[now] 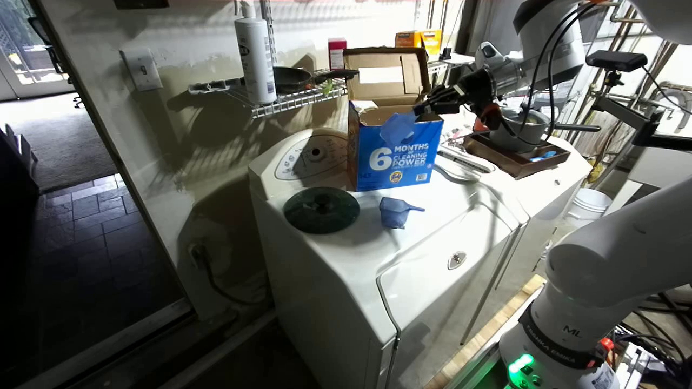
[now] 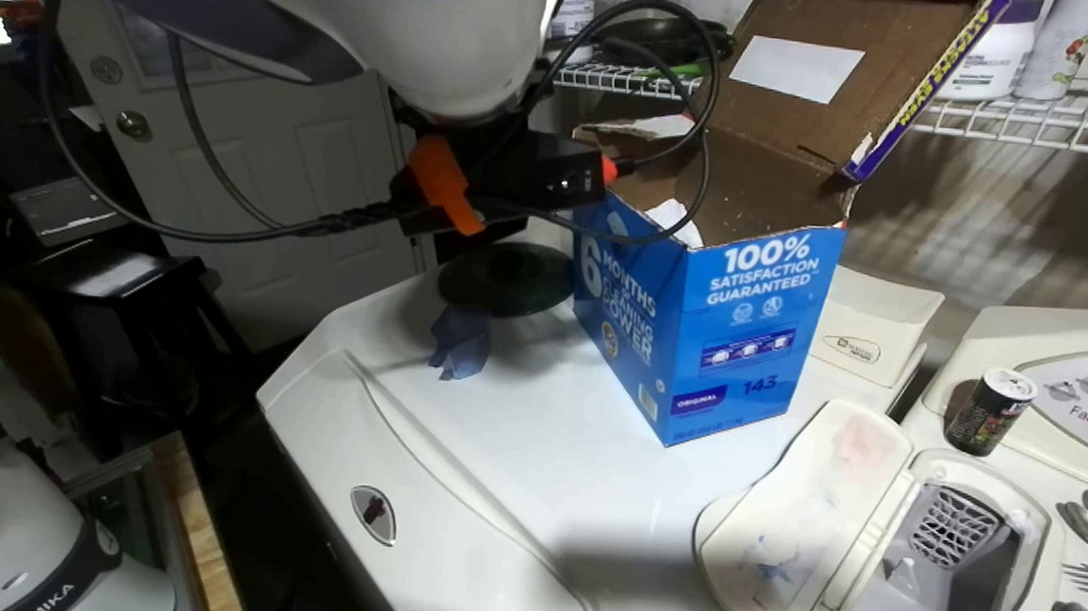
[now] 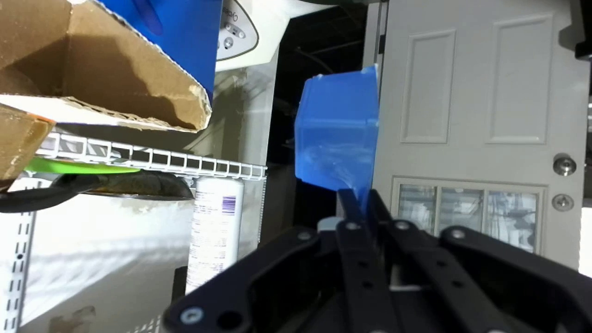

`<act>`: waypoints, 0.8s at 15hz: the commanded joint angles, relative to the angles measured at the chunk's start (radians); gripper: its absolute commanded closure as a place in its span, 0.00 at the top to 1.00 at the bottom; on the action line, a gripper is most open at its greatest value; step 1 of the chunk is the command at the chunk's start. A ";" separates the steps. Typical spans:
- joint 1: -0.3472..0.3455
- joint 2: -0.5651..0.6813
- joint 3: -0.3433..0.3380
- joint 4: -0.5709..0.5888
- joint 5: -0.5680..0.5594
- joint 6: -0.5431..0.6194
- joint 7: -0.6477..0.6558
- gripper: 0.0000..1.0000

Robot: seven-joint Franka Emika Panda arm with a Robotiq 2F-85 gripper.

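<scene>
So, blue scoop [image 3: 336, 132], pinched w/in claw [image 3: 360, 198], jutting fwd

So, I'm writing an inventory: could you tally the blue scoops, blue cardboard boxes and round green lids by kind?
Blue scoops: 2, one in the gripper, one on the white machine
Blue cardboard box: 1
Round green lid: 1
Total: 4

Blue scoop [image 3: 338, 129] in the hand [image 3: 362, 196], pale panelled door [image 3: 474, 159] behind.
</scene>
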 commanded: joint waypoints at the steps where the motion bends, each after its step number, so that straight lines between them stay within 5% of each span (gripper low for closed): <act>1: -0.036 0.089 -0.010 0.080 0.043 -0.105 0.123 0.02; 12: -0.126 0.235 -0.050 0.161 0.090 -0.236 0.474 0.02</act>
